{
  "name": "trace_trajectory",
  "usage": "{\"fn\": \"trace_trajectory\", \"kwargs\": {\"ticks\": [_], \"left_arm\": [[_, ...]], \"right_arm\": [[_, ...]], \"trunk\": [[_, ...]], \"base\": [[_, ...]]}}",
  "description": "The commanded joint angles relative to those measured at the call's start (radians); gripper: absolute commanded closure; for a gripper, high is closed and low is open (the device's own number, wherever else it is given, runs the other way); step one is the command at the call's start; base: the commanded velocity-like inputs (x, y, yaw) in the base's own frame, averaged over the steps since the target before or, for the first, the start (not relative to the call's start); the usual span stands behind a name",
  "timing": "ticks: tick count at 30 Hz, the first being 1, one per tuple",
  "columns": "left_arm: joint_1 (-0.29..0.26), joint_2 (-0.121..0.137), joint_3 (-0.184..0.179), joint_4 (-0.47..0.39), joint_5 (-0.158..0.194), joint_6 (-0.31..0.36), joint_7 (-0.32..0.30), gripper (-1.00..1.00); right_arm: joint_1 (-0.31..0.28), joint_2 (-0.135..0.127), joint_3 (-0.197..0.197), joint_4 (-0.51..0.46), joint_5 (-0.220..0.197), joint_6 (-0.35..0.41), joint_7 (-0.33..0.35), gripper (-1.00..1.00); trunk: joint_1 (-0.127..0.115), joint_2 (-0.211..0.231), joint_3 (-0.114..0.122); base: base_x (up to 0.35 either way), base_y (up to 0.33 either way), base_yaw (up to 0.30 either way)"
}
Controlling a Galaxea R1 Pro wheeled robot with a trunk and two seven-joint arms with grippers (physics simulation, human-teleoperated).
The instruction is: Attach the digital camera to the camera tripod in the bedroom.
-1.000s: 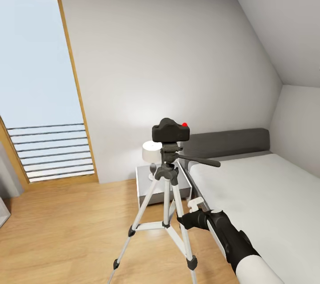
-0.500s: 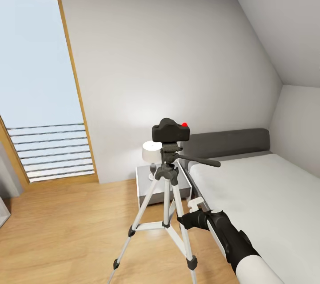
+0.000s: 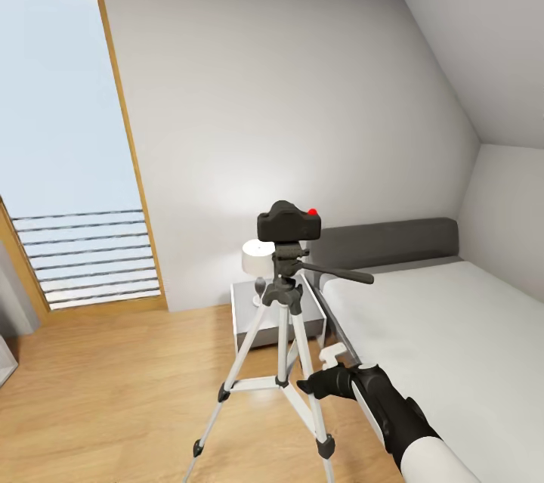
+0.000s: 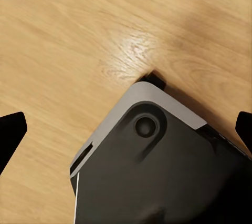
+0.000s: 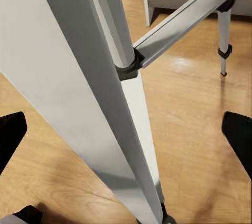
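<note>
Bedroom: pale grey walls, sloped ceiling, light wood floor (image 3: pixel 113 385). The camera tripod (image 3: pixel 281 362) stands on that floor, legs spread, and is the reference for everything below.

- The digital camera (image 3: pixel 289 224) sits on top of the tripod head, red button up. Black pan handle (image 3: pixel 338 273) sticks out from the head toward the bed.
- Bed (image 3: pixel 446 332) is just beside the tripod on the handle side: white mattress, grey frame and headboard against the wall.
- Grey nightstand (image 3: pixel 261 313) is behind the tripod by the wall, with a small white lamp (image 3: pixel 258 260) on it.
- Tall wood-framed window (image 3: pixel 64 135) is well apart from the tripod on the side away from the bed, with horizontal rails across its lower part.

Right gripper (image 3: pixel 321 368): low, just beside the tripod leg nearest the bed. In the right wrist view that leg (image 5: pixel 105 92) runs close in front of the camera, with the two dark fingertips spread wide at the frame edges, nothing between them touching. Holding nothing.

Left gripper (image 4: pixel 126 129): fingertips wide apart, pointing down at the wood floor and a dark, grey-edged corner of the robot base (image 4: pixel 157 171). Holding nothing.
</note>
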Motion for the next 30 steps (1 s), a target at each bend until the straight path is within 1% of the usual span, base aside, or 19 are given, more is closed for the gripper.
{"fn": "trace_trajectory", "kwargs": {"ticks": [1,7,14,18,21,30], "left_arm": [[0.000,0.000,-0.008,0.000,0.006,0.003,0.003,-1.00],[0.000,0.000,-0.008,0.000,0.006,0.001,0.003,-1.00],[0.000,0.000,-0.008,0.000,0.005,-0.042,0.002,-1.00],[0.000,0.000,-0.008,0.000,0.005,-0.048,0.003,-1.00],[0.000,0.000,-0.008,0.000,0.006,-0.050,0.003,-1.00],[0.000,-0.001,-0.009,0.000,0.005,-0.051,0.003,-1.00]], "right_arm": [[0.000,0.000,-0.001,-0.001,0.010,0.003,0.007,-1.00],[0.000,0.000,-0.001,-0.001,0.010,0.003,0.007,-1.00],[0.000,0.000,-0.001,-0.001,0.010,0.002,0.007,-1.00],[0.000,0.000,-0.002,-0.001,0.010,0.002,0.007,-1.00],[0.000,0.000,-0.002,-0.001,0.010,0.001,0.006,-1.00],[0.000,-0.001,-0.002,-0.001,0.011,0.001,0.009,-1.00]], "trunk": [[0.000,-0.001,0.000],[0.000,-0.001,0.000],[0.000,-0.001,0.000],[0.000,-0.001,0.000],[0.000,-0.001,0.000],[0.000,-0.001,0.000]], "base": [[0.000,0.000,0.000],[0.000,0.000,0.000],[0.000,0.000,0.000],[-0.062,0.000,0.000],[-0.219,0.000,0.000],[-0.334,0.000,0.000]]}}
